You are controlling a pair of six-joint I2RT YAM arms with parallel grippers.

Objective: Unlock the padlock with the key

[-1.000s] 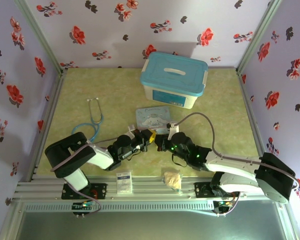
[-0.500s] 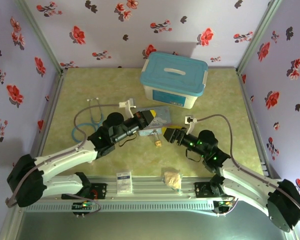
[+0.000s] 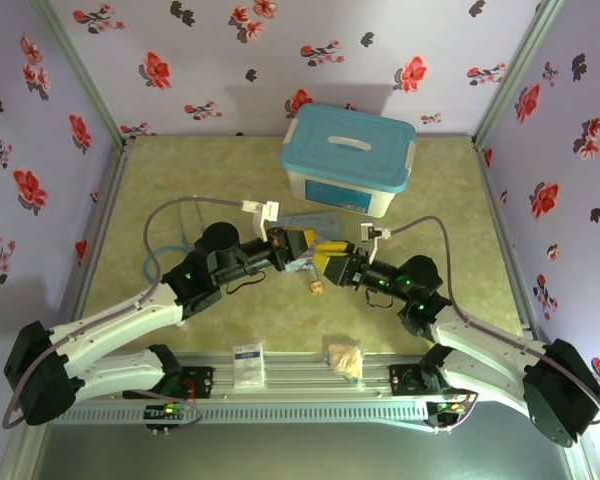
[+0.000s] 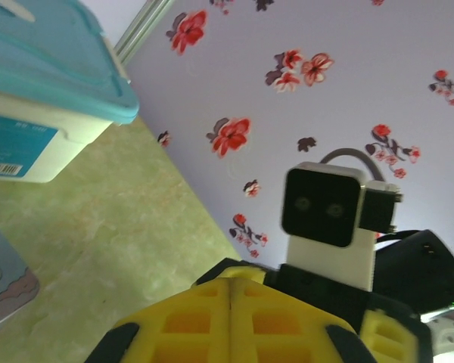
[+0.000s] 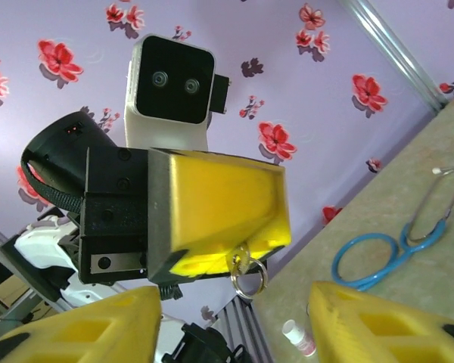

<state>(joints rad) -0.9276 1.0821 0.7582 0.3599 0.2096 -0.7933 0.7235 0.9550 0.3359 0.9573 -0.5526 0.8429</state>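
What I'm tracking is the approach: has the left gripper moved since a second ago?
Yes. The left gripper has moved away from the arm bases and toward the blue-lidded box.

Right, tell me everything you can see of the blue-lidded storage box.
The storage box is plastic by its look: a white tub under a light blue lid with a moulded top handle. A blue barcode label sits on its wall. It stands upright, lid on, at the far middle of the table, by the back wall.
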